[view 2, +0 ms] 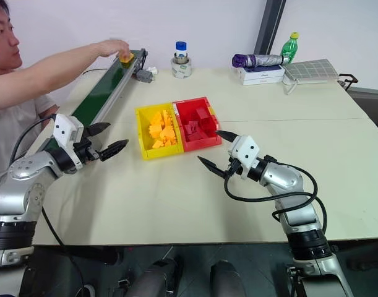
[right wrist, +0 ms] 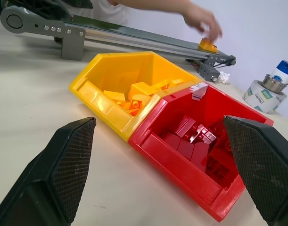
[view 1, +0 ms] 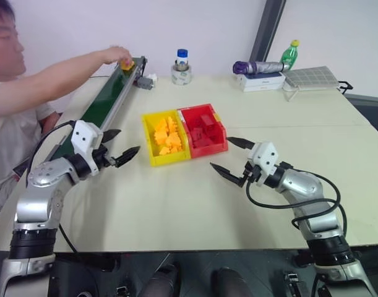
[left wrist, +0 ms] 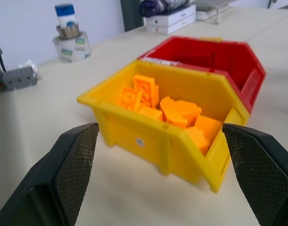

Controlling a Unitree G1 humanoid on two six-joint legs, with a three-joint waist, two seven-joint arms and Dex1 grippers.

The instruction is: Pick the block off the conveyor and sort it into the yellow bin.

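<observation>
Risk: the small yellow-orange studded plastic block point(view 1: 126, 64) sits at the far end of the long dark green conveyor belt point(view 1: 105, 102) under a person's hand point(view 1: 117, 54); if we reach now we hit it. One yellow plastic bin point(view 1: 149, 139), one red plastic bin point(view 1: 219, 130) touching it, so a misdrop is easy. Left gripper point(view 1: 122, 145) and right gripper point(view 1: 231, 157) fingers both wide, empty.

No legible text; small round sticker on the yellow bin point(left wrist: 140, 140), unreadable.
</observation>
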